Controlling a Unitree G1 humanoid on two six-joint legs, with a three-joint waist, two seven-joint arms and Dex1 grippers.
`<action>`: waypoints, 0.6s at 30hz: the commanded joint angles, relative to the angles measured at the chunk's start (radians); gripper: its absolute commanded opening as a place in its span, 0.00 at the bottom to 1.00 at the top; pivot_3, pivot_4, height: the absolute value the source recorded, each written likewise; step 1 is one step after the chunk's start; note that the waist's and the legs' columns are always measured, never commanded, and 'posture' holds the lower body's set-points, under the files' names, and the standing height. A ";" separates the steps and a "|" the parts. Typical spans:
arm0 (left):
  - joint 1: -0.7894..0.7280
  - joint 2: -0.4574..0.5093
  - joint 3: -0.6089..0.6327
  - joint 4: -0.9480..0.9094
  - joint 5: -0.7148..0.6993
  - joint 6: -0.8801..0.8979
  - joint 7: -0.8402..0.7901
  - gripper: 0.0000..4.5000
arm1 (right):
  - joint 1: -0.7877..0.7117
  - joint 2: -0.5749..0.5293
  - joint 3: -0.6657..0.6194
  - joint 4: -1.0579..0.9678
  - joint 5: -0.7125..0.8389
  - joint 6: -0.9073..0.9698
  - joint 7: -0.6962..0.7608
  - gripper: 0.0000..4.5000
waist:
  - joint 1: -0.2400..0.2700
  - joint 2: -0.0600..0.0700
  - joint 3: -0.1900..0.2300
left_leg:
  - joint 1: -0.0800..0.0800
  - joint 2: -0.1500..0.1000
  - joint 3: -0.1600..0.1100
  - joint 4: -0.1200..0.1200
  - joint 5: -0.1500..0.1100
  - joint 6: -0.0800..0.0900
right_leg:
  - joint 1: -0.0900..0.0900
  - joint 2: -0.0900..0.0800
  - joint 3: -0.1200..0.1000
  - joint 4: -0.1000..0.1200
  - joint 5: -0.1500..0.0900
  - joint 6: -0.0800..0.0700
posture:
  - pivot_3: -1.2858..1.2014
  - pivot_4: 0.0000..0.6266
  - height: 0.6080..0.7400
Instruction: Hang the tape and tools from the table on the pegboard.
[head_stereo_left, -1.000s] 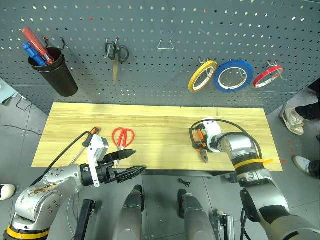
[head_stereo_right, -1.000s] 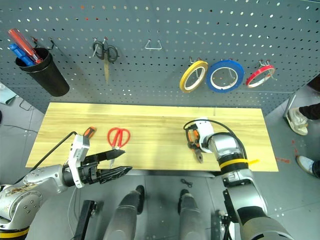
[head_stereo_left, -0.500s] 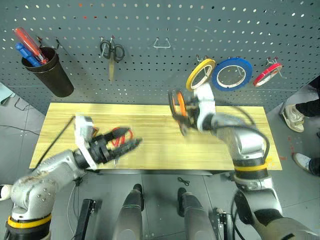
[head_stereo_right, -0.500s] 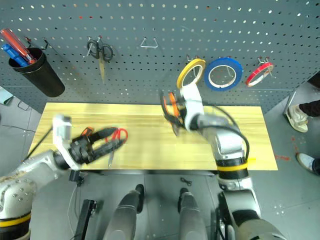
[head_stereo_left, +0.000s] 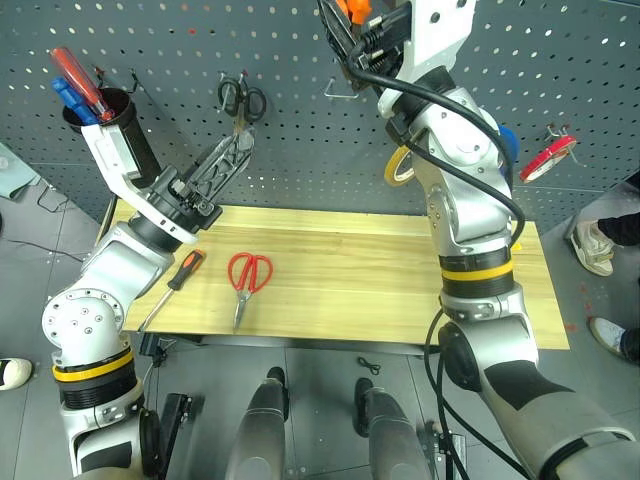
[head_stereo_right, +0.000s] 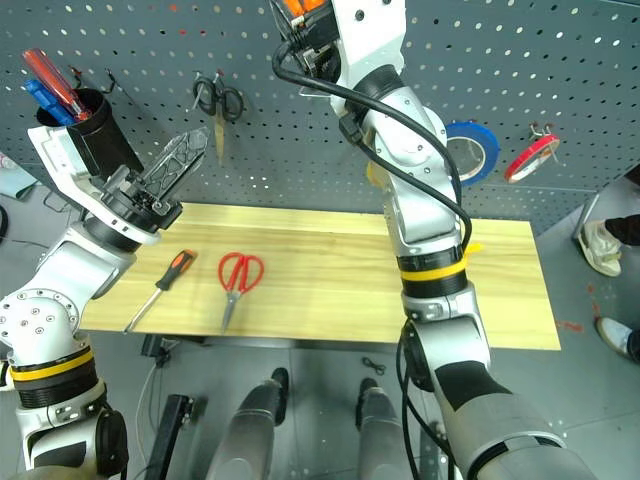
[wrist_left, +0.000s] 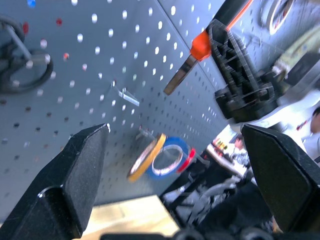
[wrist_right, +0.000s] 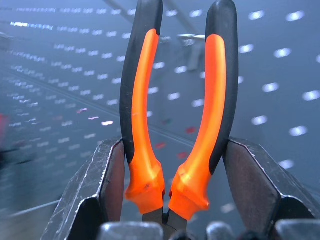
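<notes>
High against the pegboard (head_stereo_left: 300, 160), my right gripper (head_stereo_left: 362, 28) is shut on the pliers (wrist_right: 176, 100); their orange-and-black handles stand between its fingers (wrist_right: 102, 195), close to a metal hook (head_stereo_left: 340, 90). My left gripper (head_stereo_left: 238, 148) is open and empty, raised before the board below the small black scissors (head_stereo_left: 240, 100). On the table (head_stereo_left: 350, 260) lie the red-handled scissors (head_stereo_left: 247, 275) and, left of them, the screwdriver (head_stereo_left: 178, 282). The red tape (head_stereo_left: 548, 158) hangs on a hook at the far right.
A black cup (head_stereo_left: 125, 140) with a red and a blue screwdriver hangs at the board's left. A yellow roll (head_stereo_left: 398, 168) and a blue roll (head_stereo_left: 508, 140) hang partly behind my right arm. A person's shoes (head_stereo_left: 590, 240) show beyond the table's right end.
My right gripper lifted the pliers off the table and carried them up to the top of the pegboard. My left gripper rose from the table's front edge to the board, still open.
</notes>
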 joint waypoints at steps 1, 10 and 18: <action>-0.015 0.012 -0.010 -0.003 0.014 -0.012 -0.026 1.00 | -0.067 0.010 -0.019 0.131 -0.032 -0.220 -0.046 0.58 | -0.004 0.000 0.000 | 0.000 0.000 0.000 -0.001 0.000 0.000 | 0.000 0.000 0.000 0.000 0.000 -0.001 | 0.59 0.53 1.00; 0.002 0.034 -0.008 -0.019 0.003 0.010 -0.020 1.00 | -0.133 0.034 -0.032 0.406 -0.044 -0.426 -0.108 0.58 | -0.010 0.000 0.000 | 0.000 0.000 -0.001 -0.002 0.000 0.000 | 0.000 0.000 -0.001 0.000 0.001 -0.002 | 0.60 0.53 1.00; 0.024 0.055 -0.005 -0.035 -0.012 0.016 -0.005 1.00 | -0.098 0.065 -0.042 0.558 -0.029 -0.459 -0.109 0.58 | -0.007 0.000 0.000 | 0.000 0.000 -0.002 -0.002 0.000 0.000 | 0.000 0.000 -0.001 0.000 0.001 -0.002 | 0.61 0.55 1.00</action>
